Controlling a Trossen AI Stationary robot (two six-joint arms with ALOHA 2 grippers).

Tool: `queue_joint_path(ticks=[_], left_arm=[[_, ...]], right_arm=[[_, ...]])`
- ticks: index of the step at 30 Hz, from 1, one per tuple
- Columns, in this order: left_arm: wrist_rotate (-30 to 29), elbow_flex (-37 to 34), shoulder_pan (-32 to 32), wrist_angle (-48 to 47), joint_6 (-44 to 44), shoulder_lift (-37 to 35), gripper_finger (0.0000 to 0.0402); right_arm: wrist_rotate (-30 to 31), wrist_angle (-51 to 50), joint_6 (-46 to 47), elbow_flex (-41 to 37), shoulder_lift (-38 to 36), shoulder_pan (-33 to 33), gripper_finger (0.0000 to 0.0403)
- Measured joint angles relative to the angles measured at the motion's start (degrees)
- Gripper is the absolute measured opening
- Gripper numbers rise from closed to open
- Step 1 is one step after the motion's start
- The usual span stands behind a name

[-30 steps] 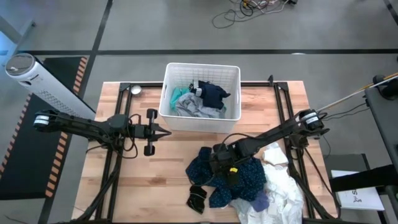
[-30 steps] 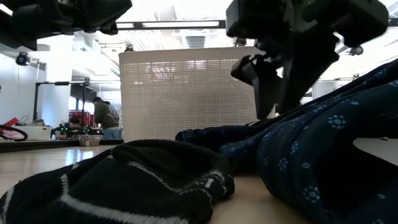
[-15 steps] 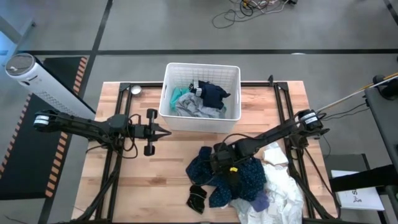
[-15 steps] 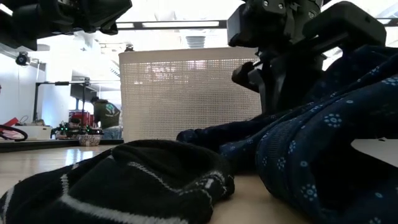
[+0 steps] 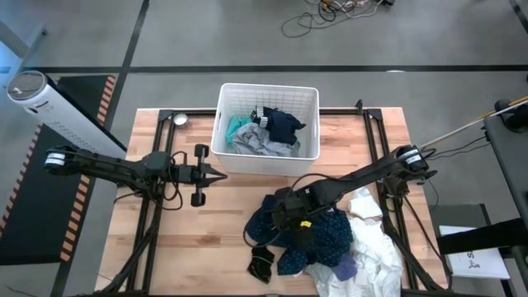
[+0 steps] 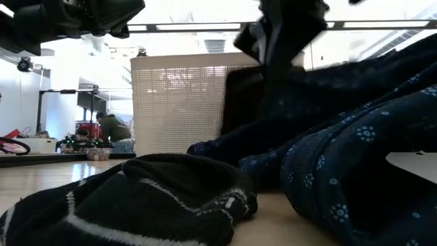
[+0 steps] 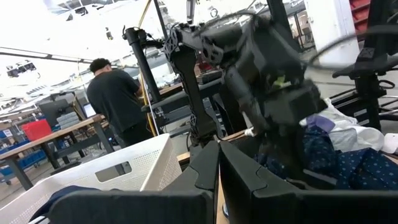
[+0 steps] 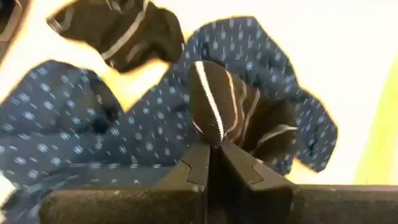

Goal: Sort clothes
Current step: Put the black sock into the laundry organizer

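Right wrist view: your right end effector (image 8: 213,149) pinches a dark striped garment (image 8: 214,112) over the blue patterned cloth (image 8: 81,134); left end effector (image 5: 216,174) clamped, empty.

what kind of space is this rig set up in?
Likely a robotics lab or workshop: a person stands at workbenches behind the table, loose cables lie on the grey concrete floor, and strip lights hang overhead.

High view: overhead, straight down, whole table (image 5: 190,239). Low view: tabletop level, close behind clothes (image 6: 355,164), facing far basket (image 6: 184,102). Left wrist view looks forward, basket shared with high view; right wrist view looks down at clothes.
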Motion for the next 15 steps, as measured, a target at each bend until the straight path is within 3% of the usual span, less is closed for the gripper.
queue_joint_path(ticks=[15], left_arm=[[0.00, 0.00, 0.02, -0.33, 0.00, 0.00, 0.0000]], right_arm=[[1.45, -2.55, -0.59, 10.41, -0.02, 0.02, 0.0018]])
